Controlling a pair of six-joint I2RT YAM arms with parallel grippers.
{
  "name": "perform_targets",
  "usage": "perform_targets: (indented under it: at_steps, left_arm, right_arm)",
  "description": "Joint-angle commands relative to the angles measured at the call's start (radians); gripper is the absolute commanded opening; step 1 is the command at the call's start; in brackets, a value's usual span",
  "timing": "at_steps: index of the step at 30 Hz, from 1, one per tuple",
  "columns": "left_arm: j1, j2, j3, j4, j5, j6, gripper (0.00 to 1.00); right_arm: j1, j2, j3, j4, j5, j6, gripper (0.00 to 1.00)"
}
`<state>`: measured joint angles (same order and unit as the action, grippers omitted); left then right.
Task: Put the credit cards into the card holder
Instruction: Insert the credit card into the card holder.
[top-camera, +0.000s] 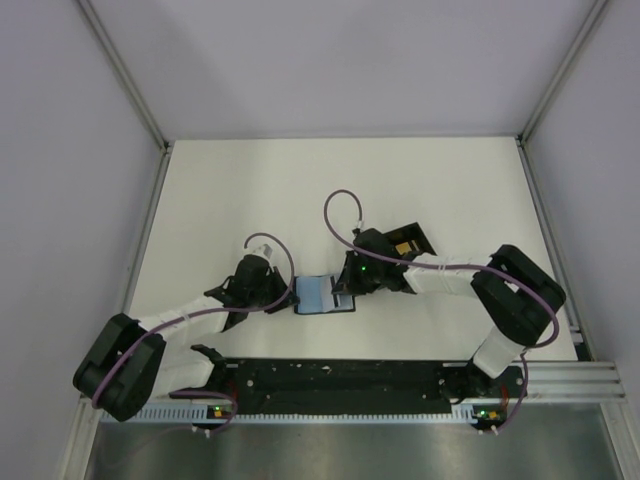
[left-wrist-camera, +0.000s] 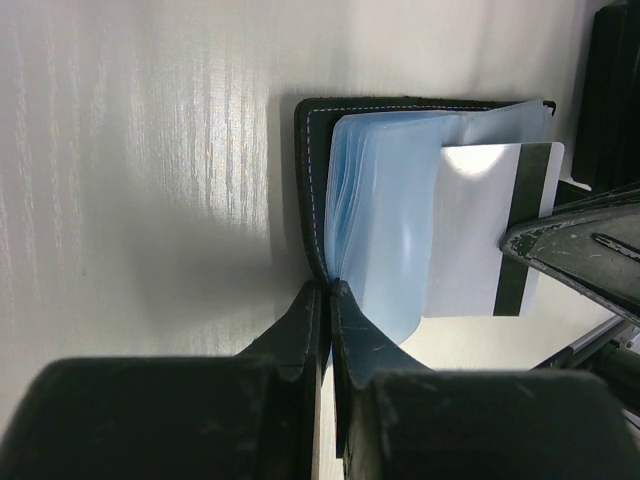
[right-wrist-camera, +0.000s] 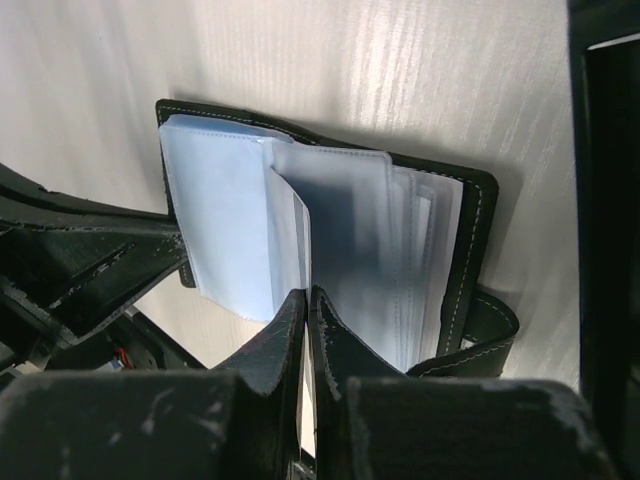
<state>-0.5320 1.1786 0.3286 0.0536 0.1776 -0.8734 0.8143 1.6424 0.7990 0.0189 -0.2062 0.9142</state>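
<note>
With your left gripper (left-wrist-camera: 328, 292) clamped on the open black, blue-sleeved card holder (left-wrist-camera: 311, 180), your right gripper (right-wrist-camera: 306, 297), pinching the half-inserted white striped credit card (left-wrist-camera: 470, 230), must slide it left, fully home.

The card holder (top-camera: 318, 294) lies open on the table (top-camera: 250, 190). The left hand (top-camera: 287, 292) and right hand (top-camera: 346, 291) flank it closely.

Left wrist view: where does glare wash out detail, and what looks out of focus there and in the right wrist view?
Left wrist view: glare whitens the top of the card and a patch of the table; the left gripper, near the lens, is dark and soft. Right wrist view: the card holder's clear sleeves look hazy, the right gripper blurred.
</note>
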Motion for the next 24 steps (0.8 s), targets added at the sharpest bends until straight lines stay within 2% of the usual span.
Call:
perform_targets:
  at_steps: [1,5,7,8,10,12,24]
  left_arm:
    - [-0.003,0.000,0.007,-0.038,-0.010,0.020,0.01]
    - [-0.003,-0.007,0.010,-0.046,-0.004,0.024,0.08]
    - [-0.002,-0.010,0.026,-0.092,-0.016,0.033,0.20]
    - [-0.003,-0.013,0.032,-0.106,-0.024,0.039,0.21]
    - [0.000,-0.017,0.038,-0.115,-0.024,0.062,0.08]
    - [-0.002,-0.014,0.047,-0.130,-0.029,0.080,0.01]
    - [-0.003,0.004,0.053,-0.147,-0.013,0.119,0.00]
  right_arm:
    - [-0.006,0.045,0.011,0.004,-0.001,0.017,0.00]
    - [-0.007,0.080,0.016,0.024,-0.018,0.020,0.00]
    - [-0.007,0.099,0.026,0.024,-0.019,0.022,0.00]
    - [-0.007,0.106,0.031,0.023,-0.015,0.020,0.00]
    - [-0.006,0.118,0.037,0.026,-0.009,0.023,0.00]
    - [-0.007,0.128,0.049,0.029,-0.013,0.025,0.00]
    - [-0.009,0.161,0.083,0.049,0.022,0.046,0.00]
